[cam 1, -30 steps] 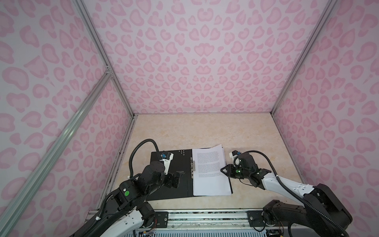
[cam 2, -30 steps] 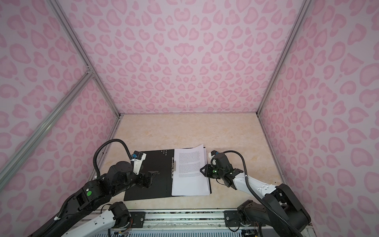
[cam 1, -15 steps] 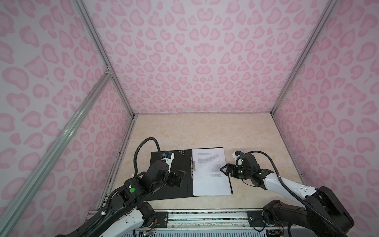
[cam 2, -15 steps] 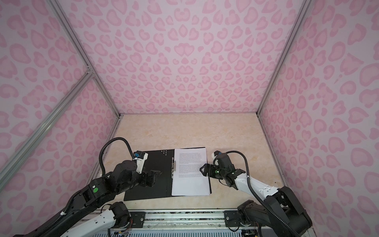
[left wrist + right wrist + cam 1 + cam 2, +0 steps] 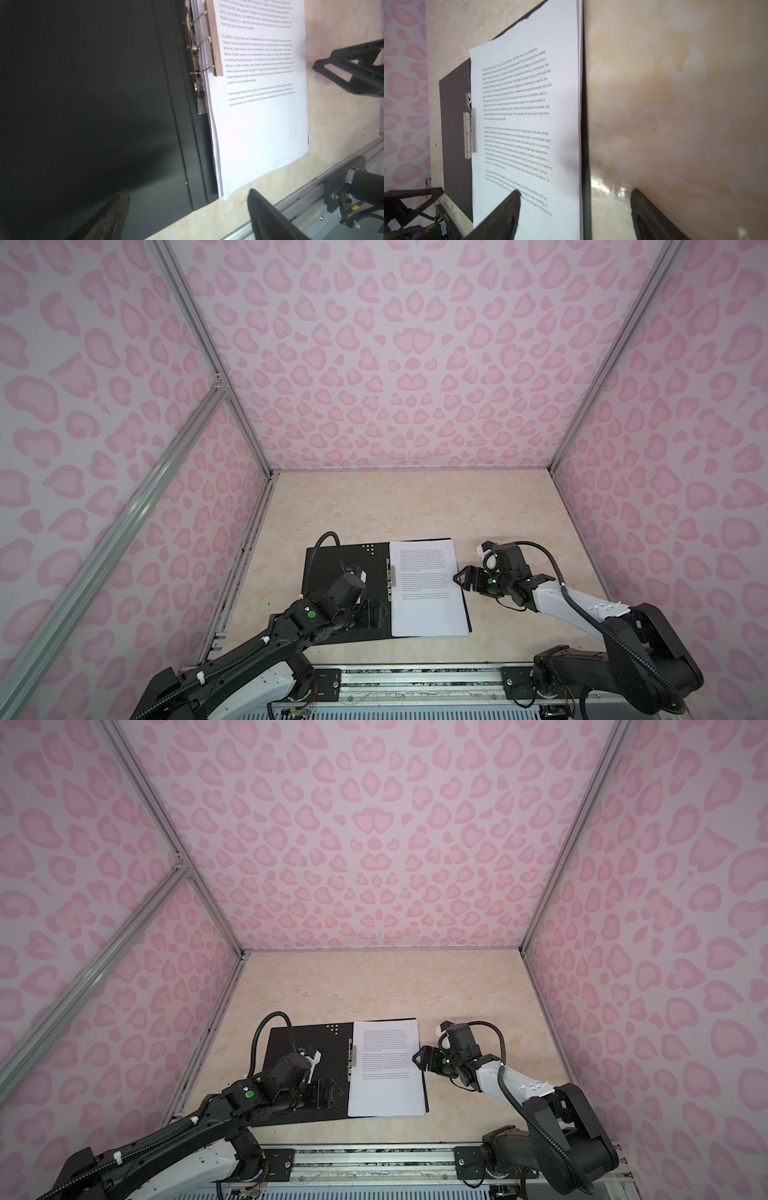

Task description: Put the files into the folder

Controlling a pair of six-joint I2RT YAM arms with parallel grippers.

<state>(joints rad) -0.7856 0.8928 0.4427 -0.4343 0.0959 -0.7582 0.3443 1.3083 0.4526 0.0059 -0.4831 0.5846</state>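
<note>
With the files (image 5: 428,593) seemingly secured under the clip (image 5: 392,577) of the folder (image 5: 372,560), left gripper (image 5: 383,612) and right gripper (image 5: 457,577) hang wide open, holding nothing.

Folder (image 5: 376,568) open flat (black inside), printed white files (image 5: 428,605) stacked on it

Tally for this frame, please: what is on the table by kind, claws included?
folder: 1, lying open
stack of files: 1, sheets too tight to count
metal clip: 1
claws: 2, left claw and right claw, both open
Total: 5
</note>
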